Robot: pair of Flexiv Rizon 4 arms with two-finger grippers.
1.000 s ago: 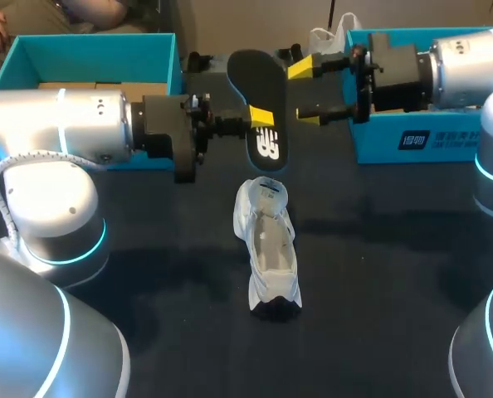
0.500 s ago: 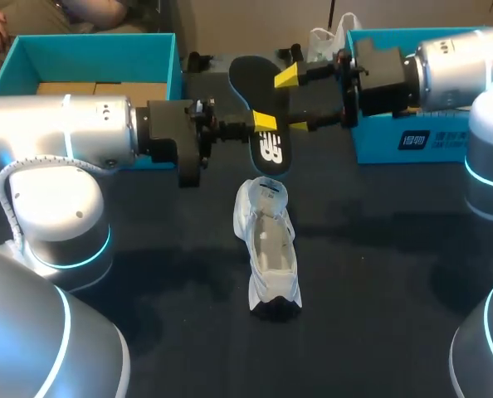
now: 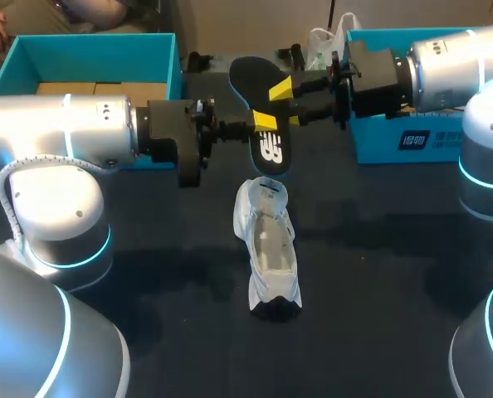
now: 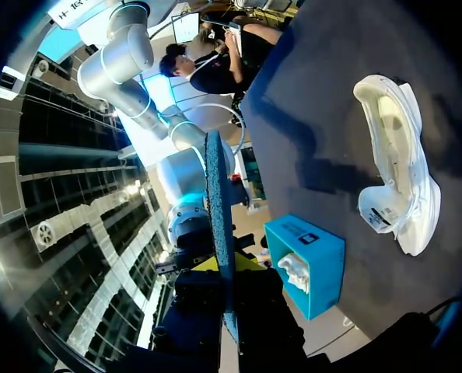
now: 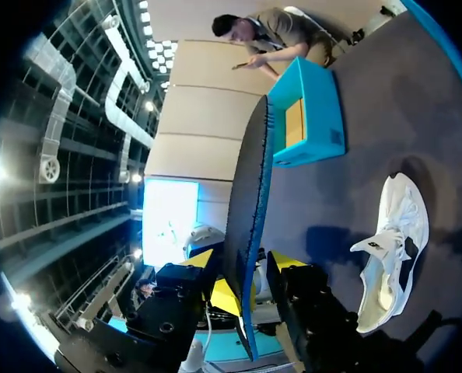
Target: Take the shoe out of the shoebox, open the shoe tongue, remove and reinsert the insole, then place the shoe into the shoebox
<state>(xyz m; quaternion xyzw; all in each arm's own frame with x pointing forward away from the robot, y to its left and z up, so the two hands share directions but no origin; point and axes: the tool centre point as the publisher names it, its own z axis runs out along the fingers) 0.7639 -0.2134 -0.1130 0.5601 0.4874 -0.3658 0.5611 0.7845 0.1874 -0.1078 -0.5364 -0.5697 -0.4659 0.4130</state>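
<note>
A black insole [image 3: 253,79] hangs in the air above the table, behind the white shoe [image 3: 270,249]. My left gripper [image 3: 265,123] comes in from the left and is shut on the insole's lower half; in the left wrist view the insole [image 4: 218,194] stands edge-on between its fingers. My right gripper [image 3: 286,101] reaches in from the right with one yellow tip in front of the insole. In the right wrist view its fingers [image 5: 246,268] stand on either side of the insole [image 5: 250,179], still apart from it. The shoe [image 4: 398,163] [image 5: 390,249] lies on the dark table, opening up.
A teal shoebox [image 3: 89,50] stands at the back left with cardboard inside. A second teal box [image 3: 396,137] stands at the back right, under my right arm. Dark tabletop surrounds the shoe on all sides.
My right gripper has moved left onto the insole and its fingers have narrowed around it. The left gripper and the insole shifted slightly, then stayed put. The shoe has not moved.
</note>
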